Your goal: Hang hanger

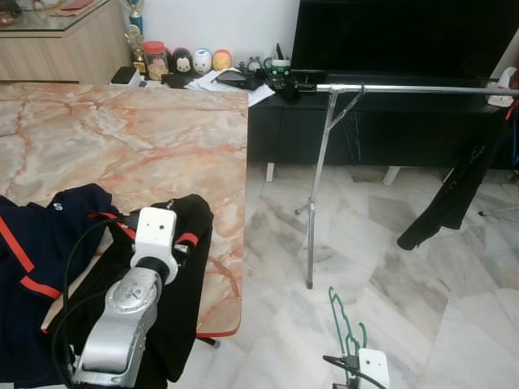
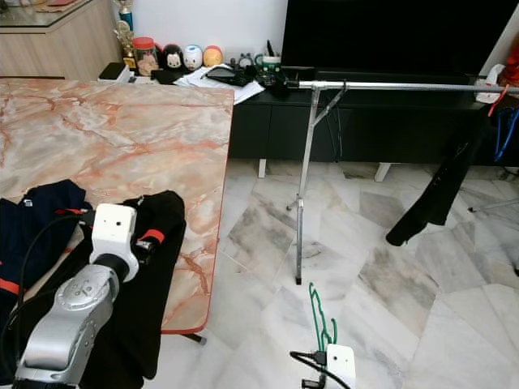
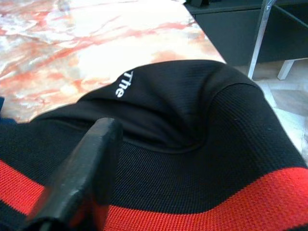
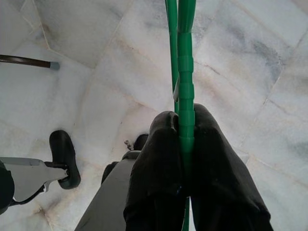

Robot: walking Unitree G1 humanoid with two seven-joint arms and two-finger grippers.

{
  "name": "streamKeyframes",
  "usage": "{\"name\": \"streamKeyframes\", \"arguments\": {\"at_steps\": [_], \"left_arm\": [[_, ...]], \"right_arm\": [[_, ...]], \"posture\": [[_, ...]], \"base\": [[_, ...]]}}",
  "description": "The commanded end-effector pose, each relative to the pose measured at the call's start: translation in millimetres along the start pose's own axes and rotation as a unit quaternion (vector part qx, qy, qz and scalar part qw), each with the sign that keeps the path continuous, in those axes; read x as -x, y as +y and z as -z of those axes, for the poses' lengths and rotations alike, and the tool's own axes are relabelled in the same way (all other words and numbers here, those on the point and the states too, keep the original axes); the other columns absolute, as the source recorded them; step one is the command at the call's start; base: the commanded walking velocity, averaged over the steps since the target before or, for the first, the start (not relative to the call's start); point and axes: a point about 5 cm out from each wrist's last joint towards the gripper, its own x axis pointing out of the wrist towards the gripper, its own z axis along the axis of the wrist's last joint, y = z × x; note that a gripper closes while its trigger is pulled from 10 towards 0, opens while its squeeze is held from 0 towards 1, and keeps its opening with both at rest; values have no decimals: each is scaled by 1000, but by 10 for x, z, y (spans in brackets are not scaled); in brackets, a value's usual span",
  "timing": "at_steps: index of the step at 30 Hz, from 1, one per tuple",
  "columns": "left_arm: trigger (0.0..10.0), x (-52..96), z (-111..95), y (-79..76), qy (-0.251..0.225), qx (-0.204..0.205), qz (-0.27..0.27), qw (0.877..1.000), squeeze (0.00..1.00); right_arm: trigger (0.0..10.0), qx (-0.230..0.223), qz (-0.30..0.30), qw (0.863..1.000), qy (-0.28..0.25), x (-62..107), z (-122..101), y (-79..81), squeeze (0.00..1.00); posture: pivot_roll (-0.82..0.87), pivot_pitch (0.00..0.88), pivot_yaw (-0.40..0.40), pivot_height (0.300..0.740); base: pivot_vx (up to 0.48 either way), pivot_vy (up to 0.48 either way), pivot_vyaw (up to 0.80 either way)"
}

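Note:
A green plastic hanger (image 1: 345,321) stands upright low over the marble floor, and my right gripper (image 4: 185,120) is shut on its ribbed part. The silver clothes rail (image 1: 405,87) runs across at the back right, well above and beyond the hanger. My left arm (image 1: 134,296) reaches over the marble table (image 1: 122,138). Its gripper (image 3: 108,132) lies on a black garment with a red stripe (image 3: 192,144) that drapes over the table's near corner.
A dark blue garment with red trim (image 1: 32,243) lies on the table at the left. A black garment (image 1: 450,198) hangs from the rail's right end. The rail's stand leg (image 1: 316,194) rises from the floor beside the table. A dark TV cabinet (image 1: 381,130) lines the back wall.

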Motion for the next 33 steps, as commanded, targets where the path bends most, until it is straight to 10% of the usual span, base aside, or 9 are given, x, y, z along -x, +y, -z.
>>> {"name": "streamKeyframes", "arguments": {"at_steps": [1, 16, 17, 33], "left_arm": [[10000, 37, -74, -1, -18, -8, 2, 1000, 1000], [10000, -8, -79, -64, -34, 0, 5, 999, 1000], [10000, -28, -85, -63, -34, -3, 3, 999, 0], [10000, -46, -33, -57, -23, -5, -2, 1000, 0]], "right_arm": [[10000, -9, 2, 1000, 0, 2, 7, -6, 0], [10000, -12, 3, 1000, 1, 3, 21, 8, 0], [10000, -10, 2, 1000, 1, 2, 15, 9, 0], [10000, 22, 1, 1000, -6, -2, -22, -8, 0]], "posture": [[56, 0, -47, 740], [49, 0, -41, 740], [52, 0, -42, 740], [39, 0, -36, 740]], "base": [[0, 0, 0], [0, 0, 0], [0, 0, 0], [0, 0, 0]]}}
